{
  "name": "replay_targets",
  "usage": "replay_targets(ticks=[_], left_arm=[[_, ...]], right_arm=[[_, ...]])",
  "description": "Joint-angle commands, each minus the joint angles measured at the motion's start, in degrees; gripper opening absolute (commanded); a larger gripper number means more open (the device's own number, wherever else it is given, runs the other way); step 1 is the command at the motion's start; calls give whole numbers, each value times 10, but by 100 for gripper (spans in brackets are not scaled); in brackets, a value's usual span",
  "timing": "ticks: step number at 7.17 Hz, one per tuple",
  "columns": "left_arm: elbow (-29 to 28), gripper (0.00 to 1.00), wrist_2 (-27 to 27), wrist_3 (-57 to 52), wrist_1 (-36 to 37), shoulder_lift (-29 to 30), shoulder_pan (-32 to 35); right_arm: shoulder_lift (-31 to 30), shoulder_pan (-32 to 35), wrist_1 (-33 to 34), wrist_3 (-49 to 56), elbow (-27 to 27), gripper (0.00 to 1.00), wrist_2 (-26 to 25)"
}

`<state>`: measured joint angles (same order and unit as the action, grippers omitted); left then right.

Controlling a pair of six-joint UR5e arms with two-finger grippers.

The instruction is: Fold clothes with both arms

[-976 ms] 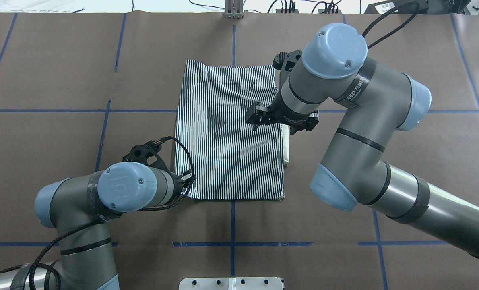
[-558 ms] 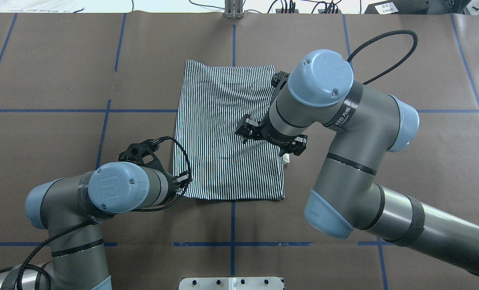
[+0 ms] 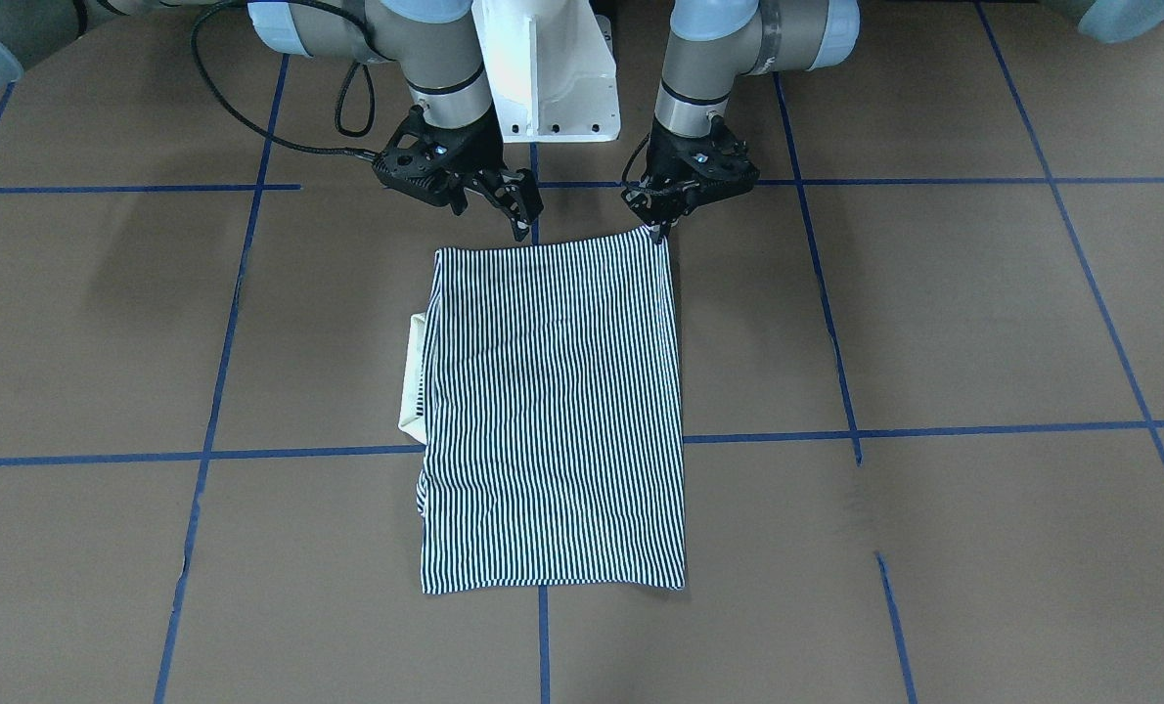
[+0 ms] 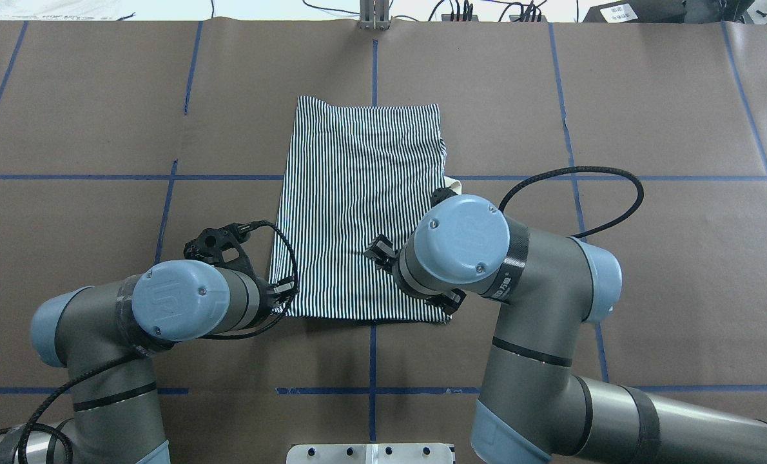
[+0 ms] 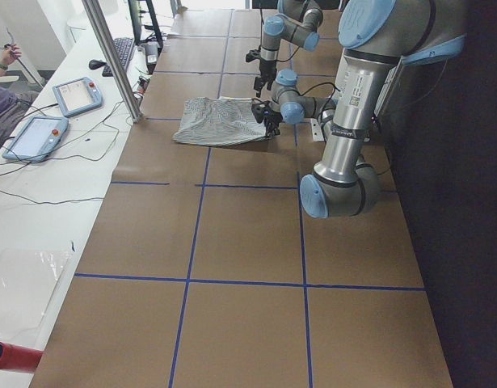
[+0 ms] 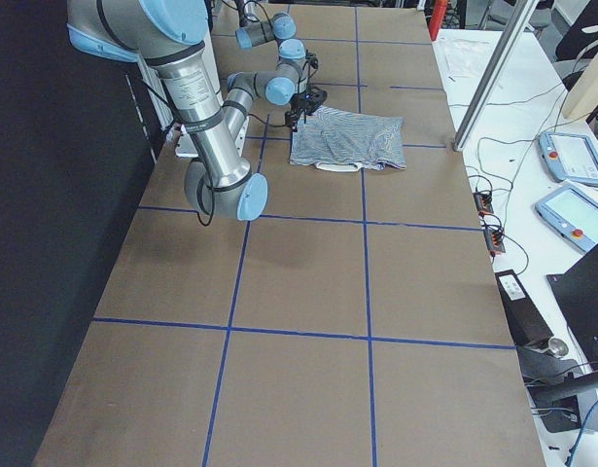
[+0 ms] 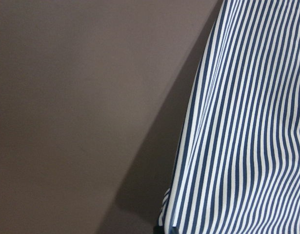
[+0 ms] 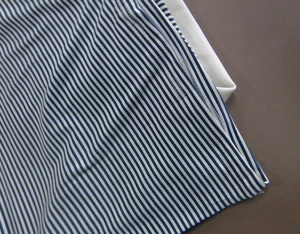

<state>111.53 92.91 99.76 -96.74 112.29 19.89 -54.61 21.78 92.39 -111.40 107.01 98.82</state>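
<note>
The striped clothes (image 3: 553, 411) lie folded into a flat rectangle on the brown table, also in the overhead view (image 4: 358, 206). The cream collar (image 3: 413, 376) pokes out on the robot's right side. My left gripper (image 3: 660, 227) is shut on the shirt's near left corner, which is drawn slightly outward. My right gripper (image 3: 521, 227) hangs just above the near edge, close to the near right corner, with its fingers apart and nothing in them. From overhead, the right arm's wrist (image 4: 464, 238) hides that gripper. The right wrist view shows the stripes (image 8: 115, 122) and collar (image 8: 208, 58) but no fingers.
The white pedestal base (image 3: 543, 88) stands just behind the two grippers. Blue tape lines (image 3: 934, 428) grid the brown table cover. A metal post (image 5: 111, 56), tablets (image 5: 34, 133) and cables sit on the white bench beside the table, with a person's arm (image 5: 2, 73) at its edge.
The right arm has swept from the shirt's far right edge back toward the robot, to the near edge. The left arm has shifted slightly left, pulling the near left corner with it.
</note>
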Motion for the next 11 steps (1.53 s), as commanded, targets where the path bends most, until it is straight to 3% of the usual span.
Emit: replay_targets(ticks=[1, 4, 6, 8, 11], left_arm=[[3, 0, 0, -2, 0, 1, 1], [3, 0, 1, -1, 1, 3, 1], [3, 0, 1, -1, 0, 2, 2], [4, 0, 1, -2, 1, 2, 3], [7, 0, 1, -1, 1, 3, 2]], right_arm=[[-1, -10, 1, -15, -37, 100, -32], [-1, 15, 1, 88, -53, 100, -38], [9, 7, -3, 41, -71, 100, -38], [32, 7, -98, -82, -147, 100, -38], [42, -3, -36, -96, -156, 100, -35]])
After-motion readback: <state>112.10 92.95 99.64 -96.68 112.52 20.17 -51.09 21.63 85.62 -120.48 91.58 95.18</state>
